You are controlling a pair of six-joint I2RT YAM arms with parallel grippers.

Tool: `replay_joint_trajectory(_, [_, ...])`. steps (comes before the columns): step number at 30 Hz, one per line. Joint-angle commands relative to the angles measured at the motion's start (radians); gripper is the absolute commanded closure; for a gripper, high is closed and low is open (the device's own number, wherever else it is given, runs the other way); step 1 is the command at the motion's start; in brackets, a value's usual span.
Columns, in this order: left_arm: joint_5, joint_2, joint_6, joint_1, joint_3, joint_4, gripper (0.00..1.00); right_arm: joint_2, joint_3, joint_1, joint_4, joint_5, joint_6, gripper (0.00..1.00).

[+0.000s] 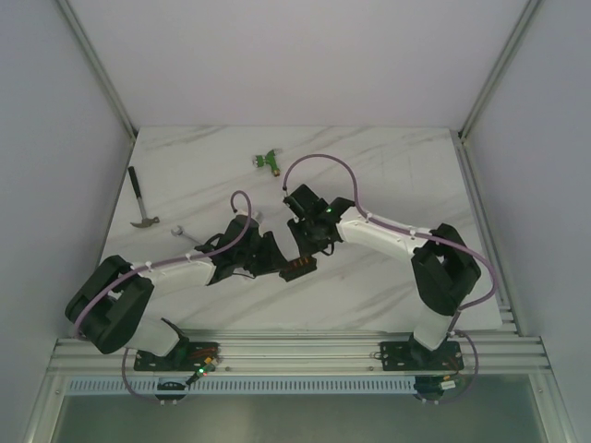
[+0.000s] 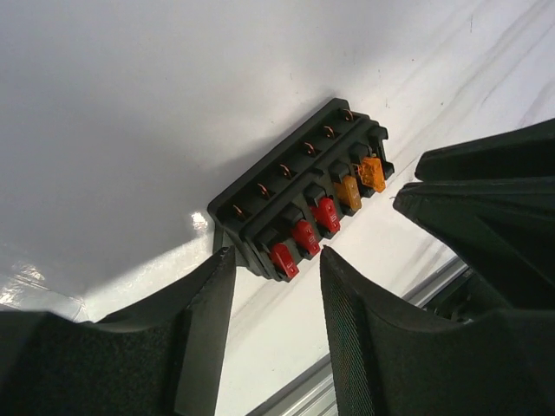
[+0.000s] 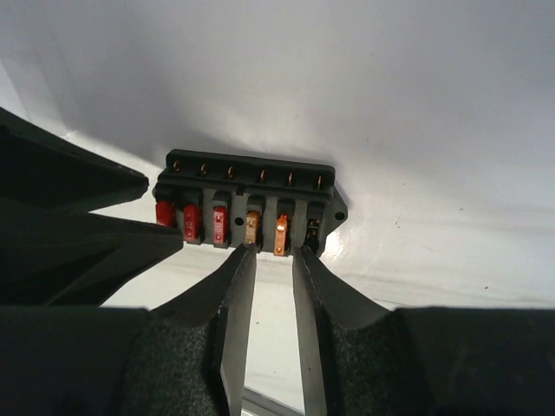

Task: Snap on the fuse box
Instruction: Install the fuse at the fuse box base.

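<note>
The fuse box [image 1: 297,269] lies flat on the marble table between my two grippers. It is a black block with a row of red and orange fuses; it shows in the left wrist view [image 2: 299,195] and the right wrist view [image 3: 247,195]. My left gripper [image 2: 276,260] is open, its fingertips [image 2: 217,269] straddling the red-fuse end of the box. My right gripper [image 3: 275,251] is open with a narrow gap, its fingertips [image 3: 245,256] at the box's front edge on either side of an orange fuse [image 3: 281,234]. I see a clear plastic piece at the lower left of the left wrist view.
A green T-shaped connector [image 1: 268,160] lies at the back middle. A hammer [image 1: 143,205] and a small silver wrench [image 1: 185,233] lie at the left. The aluminium rail [image 1: 295,351] runs along the near edge. The two grippers sit very close together [image 1: 291,249].
</note>
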Motion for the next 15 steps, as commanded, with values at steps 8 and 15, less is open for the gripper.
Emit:
replay_joint_trajectory(8, [-0.006, 0.014, -0.009, -0.020, 0.015, -0.024, 0.44, 0.049, 0.031, -0.002, -0.060, -0.011, 0.030, 0.77])
replay_joint_trajectory(15, [-0.007, 0.029, -0.005, -0.024, 0.019, -0.024, 0.44, 0.082, 0.047, -0.002, -0.071, -0.001, 0.031, 0.78])
